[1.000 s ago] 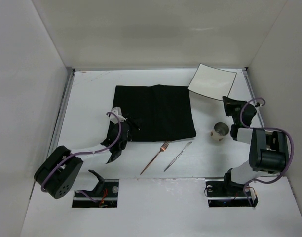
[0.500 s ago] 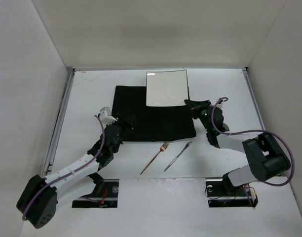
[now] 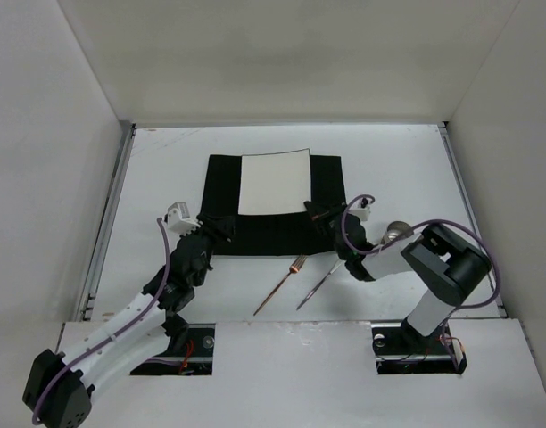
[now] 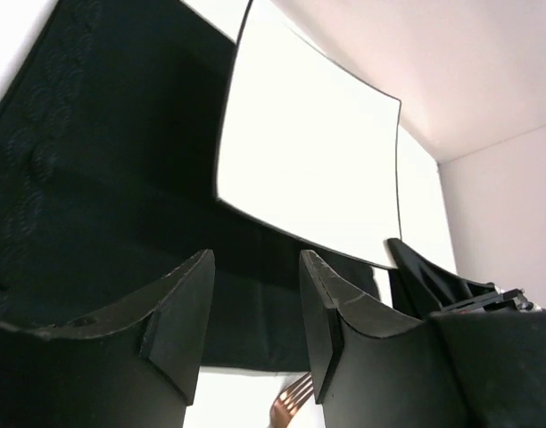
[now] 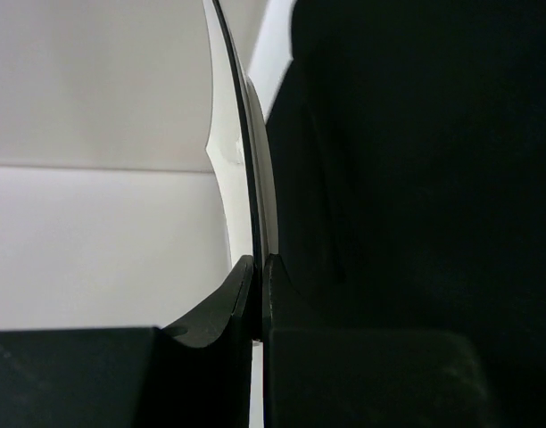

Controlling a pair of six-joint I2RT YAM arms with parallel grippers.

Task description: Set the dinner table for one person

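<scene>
The white counter (image 3: 166, 169) fills the whole floor of the scene, with thin metal rails along its side edges. In its middle lies a black mat (image 3: 331, 227). A square pale plate (image 3: 271, 183) is over the far half of this mat.

The right end effector (image 3: 316, 212) is closed on the plate at its near right corner. In the right wrist view we see the two fingers (image 5: 244, 290) pinch the thin rim between them. We cannot tell whether the plate lies flat on the mat or is a little raised.

The left end effector (image 3: 224, 225) is over the near left corner of the mat. Its jaws stand apart and there is nothing between them; in the left wrist view the mat and the near edge of the plate show through the gap.

On the bare counter, just in front of the mat, lie a copper fork (image 3: 282, 285) and a silver knife (image 3: 322, 281), side by side and both slanted. A small metal cup (image 3: 396, 230) stands to the right of the mat, partly hidden behind the right arm.
</scene>
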